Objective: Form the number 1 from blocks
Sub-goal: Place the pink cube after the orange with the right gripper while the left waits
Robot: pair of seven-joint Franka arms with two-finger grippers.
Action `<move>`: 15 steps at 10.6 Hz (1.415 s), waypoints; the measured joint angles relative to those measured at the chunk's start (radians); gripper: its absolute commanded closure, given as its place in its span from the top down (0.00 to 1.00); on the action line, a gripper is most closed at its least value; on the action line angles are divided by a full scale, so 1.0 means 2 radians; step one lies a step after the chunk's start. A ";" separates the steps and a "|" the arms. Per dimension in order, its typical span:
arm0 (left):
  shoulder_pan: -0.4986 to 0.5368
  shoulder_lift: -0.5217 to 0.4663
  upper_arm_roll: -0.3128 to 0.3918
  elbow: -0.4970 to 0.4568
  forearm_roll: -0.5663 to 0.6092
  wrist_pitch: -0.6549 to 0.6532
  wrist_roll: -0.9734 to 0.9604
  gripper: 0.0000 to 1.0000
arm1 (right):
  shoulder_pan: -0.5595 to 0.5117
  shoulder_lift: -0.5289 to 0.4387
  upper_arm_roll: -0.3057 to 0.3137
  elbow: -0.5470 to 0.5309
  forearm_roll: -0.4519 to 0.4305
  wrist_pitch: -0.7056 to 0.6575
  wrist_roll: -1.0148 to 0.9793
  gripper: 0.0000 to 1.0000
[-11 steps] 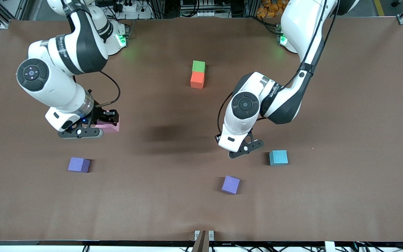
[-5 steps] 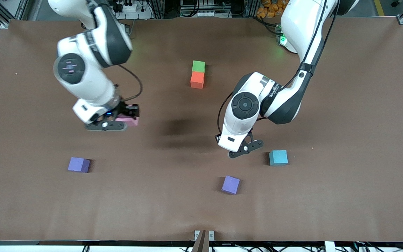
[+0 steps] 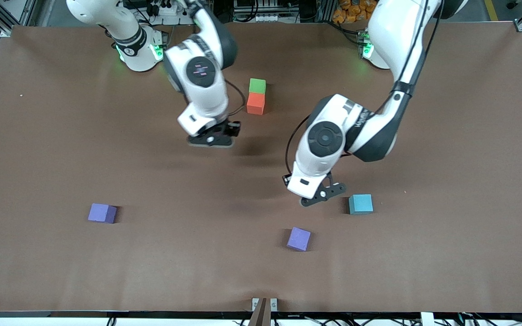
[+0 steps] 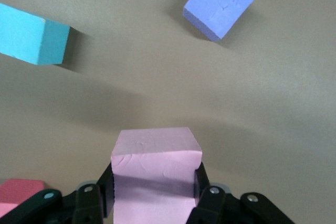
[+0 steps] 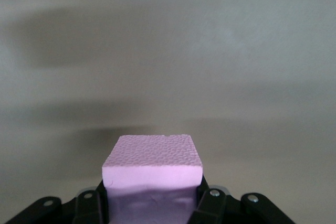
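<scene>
Right gripper (image 3: 219,136): clenched on a pink block (image 5: 152,174); beside the orange block (image 3: 255,103), toward the right arm's end
Left gripper (image 3: 320,194): grasped the second pink block (image 4: 156,174); waited

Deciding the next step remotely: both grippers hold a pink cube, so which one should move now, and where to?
Probably the right gripper: carry its pink block on and set it just nearer the front camera than the orange block, which sits against the green block, extending that column. It hangs beside that pair already. The left gripper, shut on the other pink block, should wait over bare table.
</scene>
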 measured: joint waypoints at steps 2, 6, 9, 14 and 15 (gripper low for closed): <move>0.027 -0.010 0.000 0.000 -0.007 -0.016 0.041 0.00 | 0.033 0.024 0.000 -0.002 0.010 0.017 0.040 0.00; 0.026 -0.011 -0.003 -0.009 -0.010 -0.019 0.048 0.00 | 0.063 0.071 0.001 -0.003 0.061 0.052 0.046 0.00; 0.026 -0.011 -0.003 -0.013 -0.010 -0.019 0.048 0.00 | 0.077 0.093 0.001 -0.003 0.091 0.069 0.046 0.00; 0.026 -0.010 -0.003 -0.021 -0.017 -0.019 0.048 0.00 | 0.094 0.100 0.001 -0.011 0.098 0.077 0.051 0.00; 0.026 -0.010 -0.003 -0.021 -0.017 -0.019 0.048 0.00 | 0.098 0.101 0.001 -0.018 0.098 0.087 0.052 0.00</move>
